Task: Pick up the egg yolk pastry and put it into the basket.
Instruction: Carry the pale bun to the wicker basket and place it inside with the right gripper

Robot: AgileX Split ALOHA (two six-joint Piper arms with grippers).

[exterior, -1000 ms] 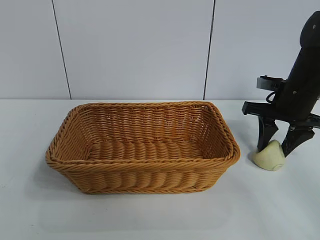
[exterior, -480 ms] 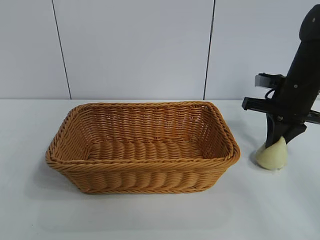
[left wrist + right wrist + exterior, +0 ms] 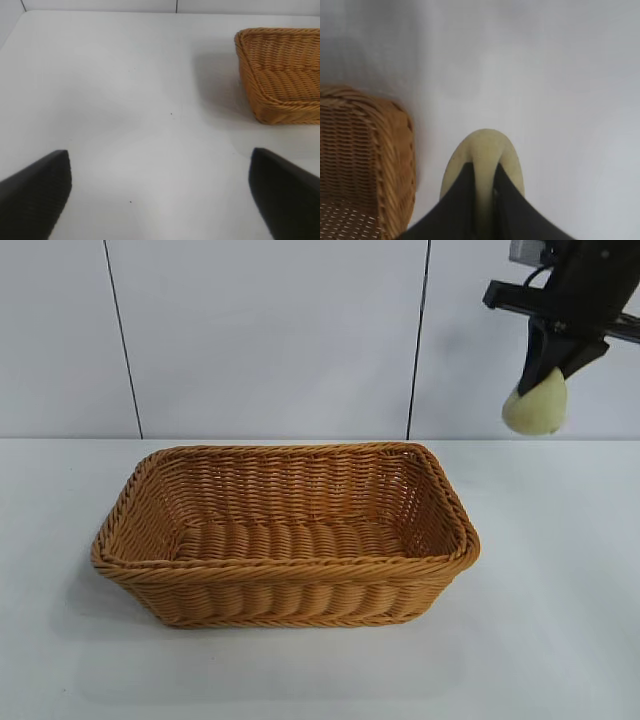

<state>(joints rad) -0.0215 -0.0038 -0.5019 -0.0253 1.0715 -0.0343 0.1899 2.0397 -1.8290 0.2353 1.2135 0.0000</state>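
The right gripper (image 3: 548, 368) is holding the egg yolk pastry (image 3: 536, 407) pinched between its closed fingers, high in the air and off to the right of the basket (image 3: 285, 535). The pickup looks done; carrying the pastry over the rim and releasing it is remaining. The left gripper (image 3: 160, 192) is waiting spread wide over the bare table (image 3: 125, 110).

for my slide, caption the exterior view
Right gripper holds the egg yolk pastry above the table, right of the wicker basket.
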